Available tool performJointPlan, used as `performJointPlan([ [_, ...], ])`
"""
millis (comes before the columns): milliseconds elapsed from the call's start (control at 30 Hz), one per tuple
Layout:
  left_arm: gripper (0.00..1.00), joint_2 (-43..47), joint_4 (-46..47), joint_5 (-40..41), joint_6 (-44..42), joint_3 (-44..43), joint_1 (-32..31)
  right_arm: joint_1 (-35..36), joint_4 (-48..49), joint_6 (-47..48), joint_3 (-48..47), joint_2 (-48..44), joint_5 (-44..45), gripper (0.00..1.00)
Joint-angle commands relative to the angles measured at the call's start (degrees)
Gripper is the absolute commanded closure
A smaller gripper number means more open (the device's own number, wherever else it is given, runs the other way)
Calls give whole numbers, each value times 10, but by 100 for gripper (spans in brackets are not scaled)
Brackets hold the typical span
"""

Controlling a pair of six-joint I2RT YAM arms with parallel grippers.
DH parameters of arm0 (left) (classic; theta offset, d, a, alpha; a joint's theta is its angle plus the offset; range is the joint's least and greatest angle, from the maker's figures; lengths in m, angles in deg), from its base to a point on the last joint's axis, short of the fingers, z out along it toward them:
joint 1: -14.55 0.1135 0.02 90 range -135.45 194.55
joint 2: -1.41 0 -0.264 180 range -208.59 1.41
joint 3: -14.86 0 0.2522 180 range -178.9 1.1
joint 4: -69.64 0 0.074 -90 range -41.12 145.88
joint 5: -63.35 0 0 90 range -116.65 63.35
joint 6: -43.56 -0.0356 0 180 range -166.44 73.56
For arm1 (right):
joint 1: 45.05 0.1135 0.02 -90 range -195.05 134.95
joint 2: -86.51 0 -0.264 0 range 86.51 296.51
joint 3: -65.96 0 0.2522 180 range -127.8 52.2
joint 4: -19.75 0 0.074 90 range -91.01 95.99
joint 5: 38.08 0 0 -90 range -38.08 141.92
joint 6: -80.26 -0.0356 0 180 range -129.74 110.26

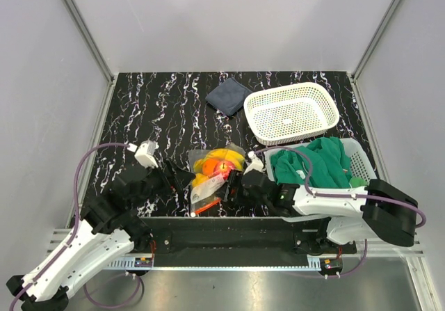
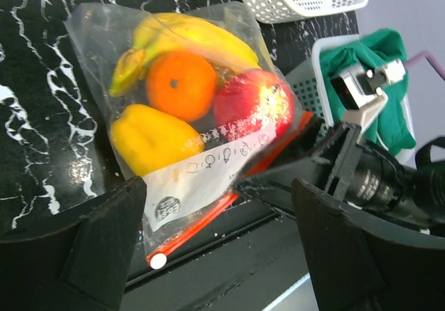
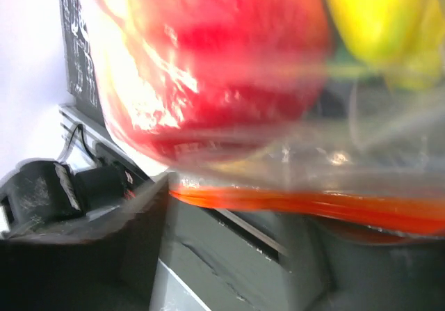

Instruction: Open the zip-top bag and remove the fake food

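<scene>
So my left end effector (image 2: 219,255) is wide apart above the zip-top bag (image 2: 201,179)'s left side, right end effector (image 1: 235,182) apart too, at its right side. The fake food (image 2: 174,85) is inside the bag, mid counter (image 1: 153,109), near edge.

Grey walls (image 1: 229,19), black table (image 1: 160,109) (white-veined)

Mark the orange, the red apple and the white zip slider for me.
orange (image 2: 174,85), left wrist view, centre of its skin
red apple (image 2: 245,106), left wrist view, its glossy front
white zip slider (image 2: 158,260), left wrist view, its round end
</scene>
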Motion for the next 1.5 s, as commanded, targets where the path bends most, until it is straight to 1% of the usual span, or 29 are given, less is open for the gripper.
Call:
performJointPlan([
  [0,15,-8,70,-68,-24,1,-2,-10,48,10,-39,22,5,48],
  [67,18,-22,76,-74,-32,-5,-2,-14,45,19,-53,30,1,61],
  [100,18,-42,82,-75,-30,-12,-2,-17,43,21,-57,31,-2,74],
  [133,23,-51,96,-83,-24,-12,-2,-20,40,26,-60,34,-5,81],
  [167,25,-60,116,-121,-23,-12,-2,-28,38,30,-67,36,-19,86],
  [200,26,-79,150,-136,-23,-12,-2,-31,36,35,-70,37,-24,95],
  [233,29,-91,161,-144,-27,-15,-2,-35,27,41,-79,38,-30,100],
  [300,36,-126,164,-148,-45,-34,-2,-48,19,46,-90,37,-59,100],
  [333,42,-137,159,-147,-66,-45,-2,-53,4,49,-107,36,-78,100],
  [400,47,-163,150,-146,-95,-65,-2,-62,-34,63,-138,25,-89,100],
  [433,51,-170,147,-153,-108,-72,-2,-67,-47,65,-150,20,-93,100],
  [533,55,-188,140,-159,-157,-99,-2,-90,-80,66,-188,20,-130,100],
  [633,56,-194,127,-163,-208,-136,-2,-112,-114,62,-222,28,-162,100],
  [700,54,-194,124,-164,-241,-149,-3,-121,-125,55,-241,32,-183,100],
  [767,49,-200,126,-183,-264,-164,-3,-124,-130,53,-254,38,-194,100],
  [800,49,-204,124,-189,-292,-170,-3,-127,-134,53,-265,40,-206,100],
  [1000,49,-258,59,-205,-366,-218,-3,-144,-158,55,-298,38,-231,100],
  [1067,50,-269,43,-215,-377,-223,-3,-154,-163,60,-305,43,-234,100],
  [1133,47,-273,30,-221,-394,-224,-3,-162,-166,64,-317,57,-243,100],
  [1200,44,-274,20,-201,-403,-223,-3,-172,-166,64,-329,73,-265,100],
  [1333,39,-273,1,-177,-407,-220,-3,-177,-166,72,-341,83,-278,100],
  [1467,40,-274,-2,-165,-403,-211,-3,-180,-166,71,-341,93,-286,100],
])
